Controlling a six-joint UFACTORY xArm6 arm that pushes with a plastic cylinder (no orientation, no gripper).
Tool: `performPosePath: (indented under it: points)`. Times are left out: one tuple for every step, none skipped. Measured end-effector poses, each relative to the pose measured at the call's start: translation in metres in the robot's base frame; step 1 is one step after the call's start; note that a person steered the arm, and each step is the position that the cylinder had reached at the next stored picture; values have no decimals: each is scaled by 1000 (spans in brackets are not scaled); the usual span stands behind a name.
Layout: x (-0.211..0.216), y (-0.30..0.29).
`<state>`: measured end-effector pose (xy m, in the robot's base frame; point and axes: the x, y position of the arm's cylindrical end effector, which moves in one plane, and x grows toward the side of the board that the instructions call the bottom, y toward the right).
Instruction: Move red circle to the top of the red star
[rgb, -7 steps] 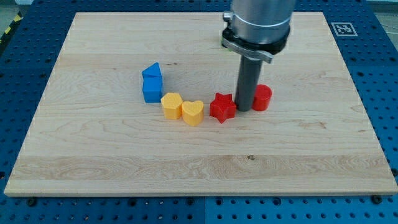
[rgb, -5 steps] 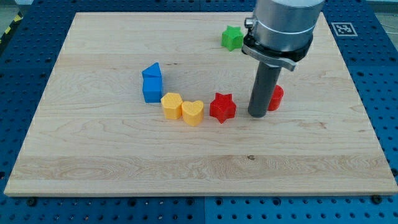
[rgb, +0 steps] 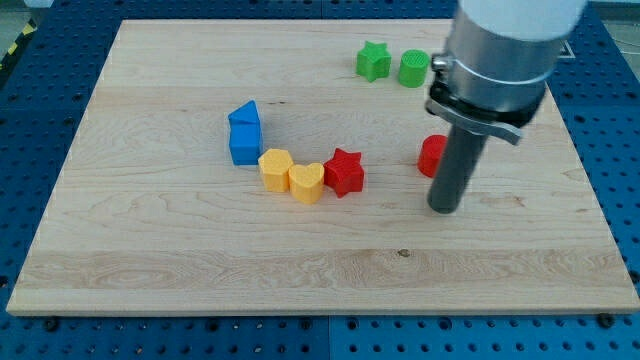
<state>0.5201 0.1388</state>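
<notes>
**Tip below the red circle**

My tip rests on the board just toward the bottom edge from the red circle, which my rod partly hides. I have no fingers, only this rod, holding nothing. The red star sits mid-board, well left of the circle, touching the yellow heart.

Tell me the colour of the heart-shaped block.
Yellow: the heart-shaped block shows clearly in the camera view, the only one.
</notes>
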Motion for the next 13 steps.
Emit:
performPosePath:
  points:
    - [4,48]
    - [4,67]
    - [2,69]
    - [-3,102]
    - [-4,110]
    - [-7,110]
    - [-38,108]
    - [-53,84]
    - [-53,70]
    - [-49,69]
    - [-47,69]
    - [-47,69]
    - [-43,67]
